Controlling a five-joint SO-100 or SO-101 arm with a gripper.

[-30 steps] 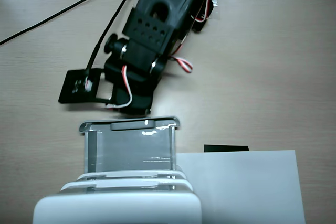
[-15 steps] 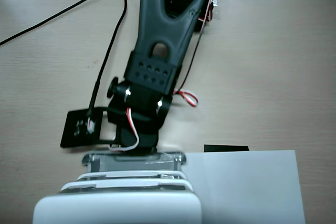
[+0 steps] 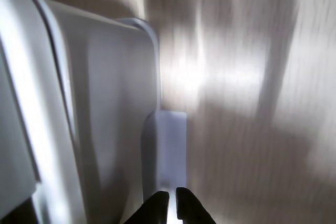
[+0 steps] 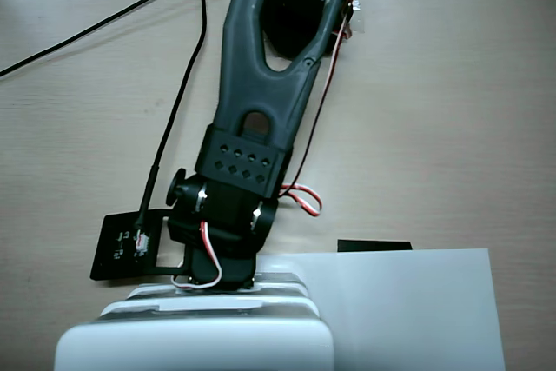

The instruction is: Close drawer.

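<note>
In the wrist view the grey plastic drawer point(image 3: 110, 108) fills the left half, blurred, with a rounded corner at the top. A strip of white paper juts out past it toward the wooden table. My gripper point(image 3: 172, 205) enters from the bottom edge, its two dark fingertips nearly together with only a thin slit between them, right at the paper strip. I cannot tell whether they touch it. In the fixed view the arm point(image 4: 261, 102) reaches down onto the white drawer unit point(image 4: 191, 345). The wrist hides the gripper there.
A flat white sheet of paper point(image 4: 408, 301) lies right of the unit, with a small black piece point(image 4: 373, 245) at its far edge. A black camera board point(image 4: 122, 249) hangs left of the wrist. Black cables point(image 4: 104, 28) cross the wooden table point(image 4: 452, 110).
</note>
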